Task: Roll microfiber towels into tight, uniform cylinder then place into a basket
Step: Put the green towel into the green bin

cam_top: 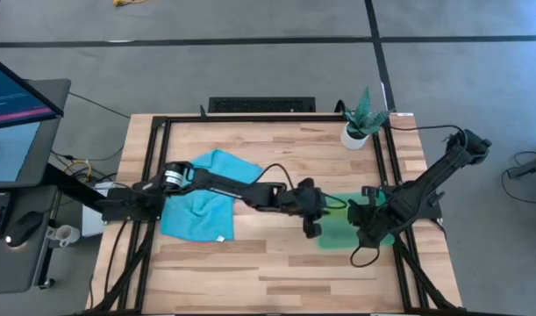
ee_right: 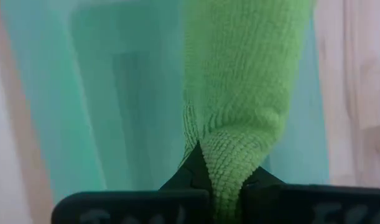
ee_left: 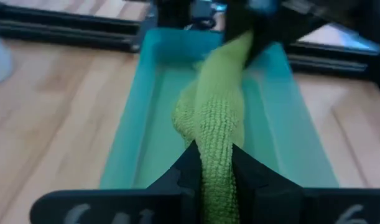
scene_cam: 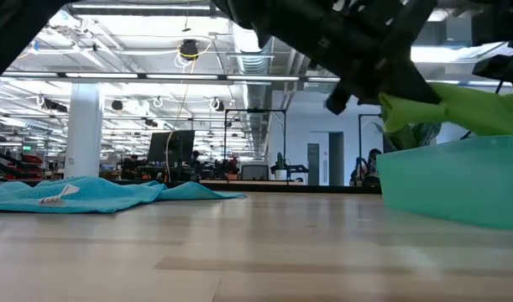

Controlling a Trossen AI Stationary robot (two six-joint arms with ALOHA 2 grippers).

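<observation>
Stretching between both pincers, the rolled lime green towel (ee_left: 216, 118) is clamped at one end by the left gripper (ee_left: 214, 171) and at the other by the right gripper (ee_right: 222, 169), directly above the basket (ee_left: 130, 140).

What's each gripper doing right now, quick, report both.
Left gripper: shut on the lime green towel, over the basket.
Right gripper: shut on the same towel's other end.
</observation>
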